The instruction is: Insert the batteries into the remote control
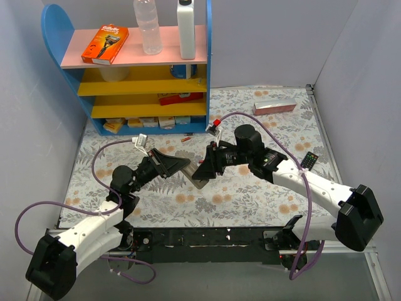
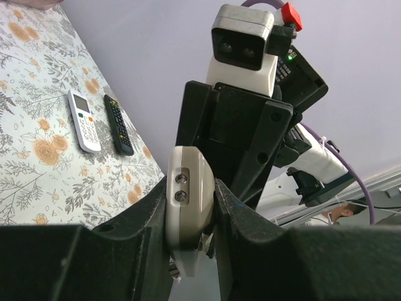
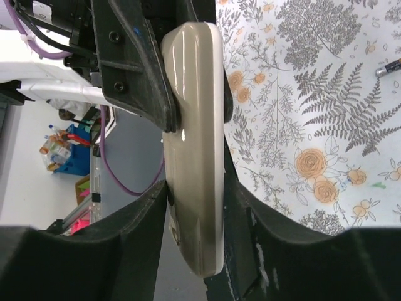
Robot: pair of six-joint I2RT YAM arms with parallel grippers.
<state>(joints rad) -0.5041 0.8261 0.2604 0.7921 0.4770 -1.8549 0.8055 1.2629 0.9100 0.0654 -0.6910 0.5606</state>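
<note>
So, both arms meet in the middle of the top view with one thing between them: a pale remote with round ends. The left gripper is squeezed tight on one end of it, at the bottom middle of its own view. The right gripper has a finger on each side of it too, but is still closing. The white remote with the little screen lies flat on the flowery table, at the left of the left wrist view, just beside a black remote. One battery lies on the table, upper right of the right wrist view.
</note>
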